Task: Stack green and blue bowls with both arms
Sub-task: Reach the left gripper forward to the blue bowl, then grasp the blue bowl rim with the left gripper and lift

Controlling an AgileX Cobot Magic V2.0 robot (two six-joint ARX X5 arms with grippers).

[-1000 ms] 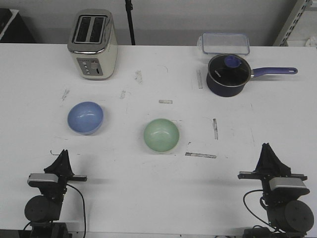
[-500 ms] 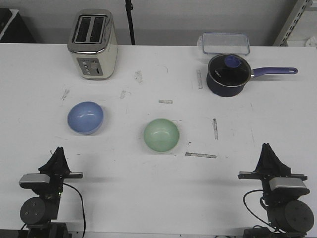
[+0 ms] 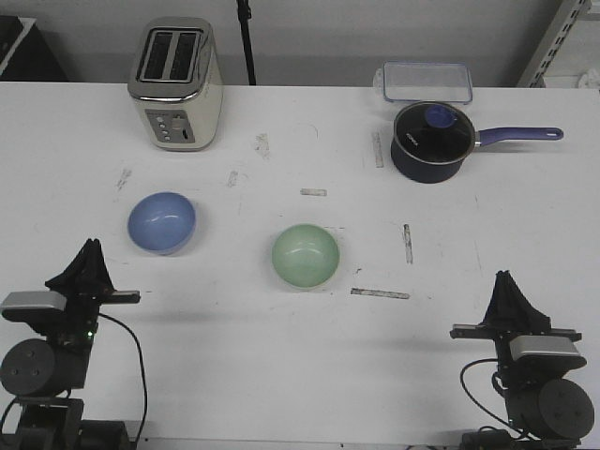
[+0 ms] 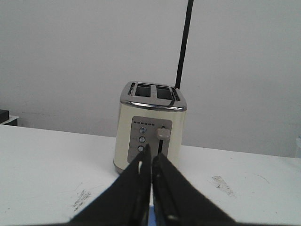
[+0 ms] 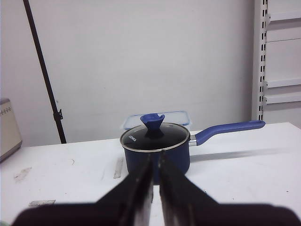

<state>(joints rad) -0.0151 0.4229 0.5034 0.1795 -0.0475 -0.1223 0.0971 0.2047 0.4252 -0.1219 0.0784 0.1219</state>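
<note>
Bowls untouched: blue bowl (image 3: 162,222) sits in front of the toaster (image 3: 175,82), green bowl (image 3: 306,256) right of it, well apart. Approach step judged already begun. Left gripper (image 3: 87,265) and right gripper (image 3: 508,287) are seen closed and empty. Next move calls for jaws opened and a rim pinch. Both bowls are round, glossy, likely slippery.

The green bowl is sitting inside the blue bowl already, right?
No. In the front view the green bowl sits alone on the table, apart from the blue bowl. They are not stacked yet.
</note>
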